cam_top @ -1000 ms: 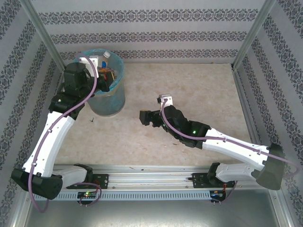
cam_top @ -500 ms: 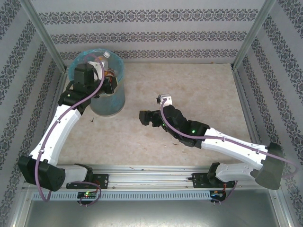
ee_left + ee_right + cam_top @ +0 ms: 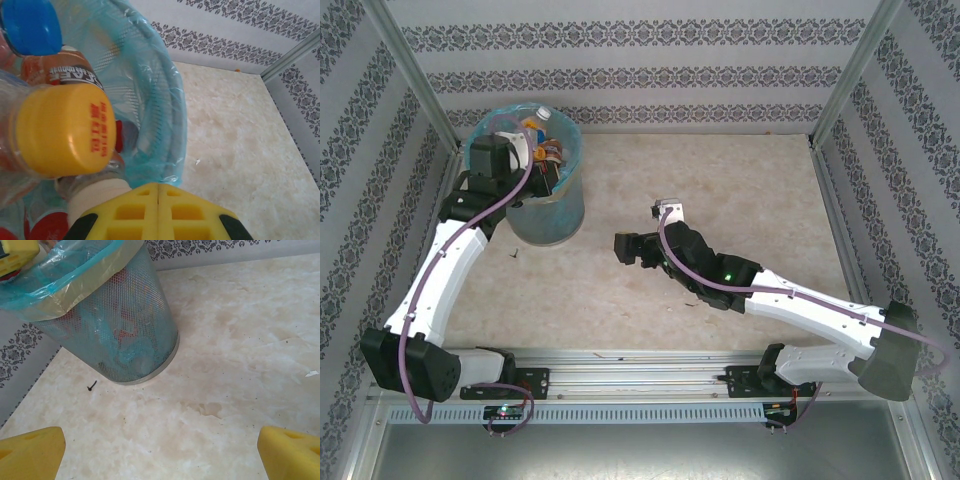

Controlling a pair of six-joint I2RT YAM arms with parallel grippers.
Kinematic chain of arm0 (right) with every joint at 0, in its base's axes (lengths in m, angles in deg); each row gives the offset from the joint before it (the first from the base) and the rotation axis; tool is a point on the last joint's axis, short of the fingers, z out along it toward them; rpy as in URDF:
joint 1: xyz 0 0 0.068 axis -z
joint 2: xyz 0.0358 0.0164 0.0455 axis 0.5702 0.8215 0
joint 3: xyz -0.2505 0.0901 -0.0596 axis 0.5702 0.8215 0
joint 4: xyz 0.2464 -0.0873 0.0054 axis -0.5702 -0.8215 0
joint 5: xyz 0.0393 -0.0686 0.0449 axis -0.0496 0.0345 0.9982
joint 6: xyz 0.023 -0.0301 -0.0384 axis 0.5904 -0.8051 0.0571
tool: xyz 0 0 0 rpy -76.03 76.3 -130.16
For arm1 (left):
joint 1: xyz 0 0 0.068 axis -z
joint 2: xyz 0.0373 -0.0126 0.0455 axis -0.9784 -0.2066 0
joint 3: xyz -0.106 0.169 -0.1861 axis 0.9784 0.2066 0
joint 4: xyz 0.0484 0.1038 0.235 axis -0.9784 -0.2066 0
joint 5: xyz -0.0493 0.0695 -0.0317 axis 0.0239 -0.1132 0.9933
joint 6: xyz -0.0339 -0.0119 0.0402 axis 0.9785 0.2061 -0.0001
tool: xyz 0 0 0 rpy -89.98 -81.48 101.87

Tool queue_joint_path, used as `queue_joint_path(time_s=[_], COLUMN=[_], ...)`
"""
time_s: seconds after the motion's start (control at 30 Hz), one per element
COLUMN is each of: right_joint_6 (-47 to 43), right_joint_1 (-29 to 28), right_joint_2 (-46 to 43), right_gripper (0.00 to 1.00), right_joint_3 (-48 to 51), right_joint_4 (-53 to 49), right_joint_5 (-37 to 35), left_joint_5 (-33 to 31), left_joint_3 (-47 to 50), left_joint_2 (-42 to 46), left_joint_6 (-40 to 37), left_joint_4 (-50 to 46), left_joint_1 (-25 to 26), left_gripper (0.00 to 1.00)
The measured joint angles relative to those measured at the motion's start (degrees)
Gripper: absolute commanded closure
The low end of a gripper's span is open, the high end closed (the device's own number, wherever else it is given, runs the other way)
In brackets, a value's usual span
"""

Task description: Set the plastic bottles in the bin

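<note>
Top external view: the bin (image 3: pixel 542 215) is standing at the far left corner of the table (image 3: pixel 760 190), its light-blue liner folding over the rim, and the plastic bottles (image 3: pixel 542 125) are lying piled inside it, a white cap and orange labels showing at the top. The left arm is reaching over the bin's near rim, with the left pincer (image 3: pixel 546 172) hanging inside the mouth above the pile. The right pincer (image 3: pixel 624 248) is hovering high over the middle of the table, well apart from the bin and pointing toward it. Left wrist view: the left pincer's two yellow fingers are pressing together, pad against pad, just above the bottles; a yellow-capped bottle (image 3: pixel 62 131) is lying close beside them, a blue cap (image 3: pixel 30 24) and a brown-labelled bottle (image 3: pixel 70 71) are resting behind it, and the liner is curving round to the right. Right wrist view: the right pincer's fingers are standing spread wide at the lower corners, gripping nothing, over bare table; the bin's mesh wall is rising ahead, coloured bottles showing dimly through it, and a small dark speck (image 3: pixel 91 386) is lying near its base.
</note>
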State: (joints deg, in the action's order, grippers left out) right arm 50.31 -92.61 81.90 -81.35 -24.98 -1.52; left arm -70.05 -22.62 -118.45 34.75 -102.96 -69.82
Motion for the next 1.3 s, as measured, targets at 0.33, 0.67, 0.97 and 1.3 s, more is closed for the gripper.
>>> queue_joint_path(time_s=[0.33, 0.67, 0.97, 1.3], right_joint_6=[0.02, 0.02, 0.0, -0.74], right_joint_1=[0.0, 0.0, 0.0, 0.52], right_joint_2=[0.0, -0.02, -0.35, -0.72], right_gripper=[0.02, 0.02, 0.02, 0.02], right_joint_3=[0.0, -0.02, -0.02, -1.31], right_joint_4=[-0.02, -0.02, -0.02, -1.05], right_joint_5=[0.0, 0.0, -0.02, 0.0], left_joint_5=[3.56, 4.0, 0.81, 0.11], left_joint_3=[-2.49, -11.98, -9.97, -10.23], left_joint_2=[-0.07, 1.49, -5.33, -5.66], left_joint_6=[0.9, 1.01, 0.2, -0.2], left_joint_4=[-0.57, -0.46, -0.15, 0.07], left_joint_1=[-0.13, -0.31, -2.25, -2.93], left_gripper=[1.0, 1.0, 1.0, 0.94])
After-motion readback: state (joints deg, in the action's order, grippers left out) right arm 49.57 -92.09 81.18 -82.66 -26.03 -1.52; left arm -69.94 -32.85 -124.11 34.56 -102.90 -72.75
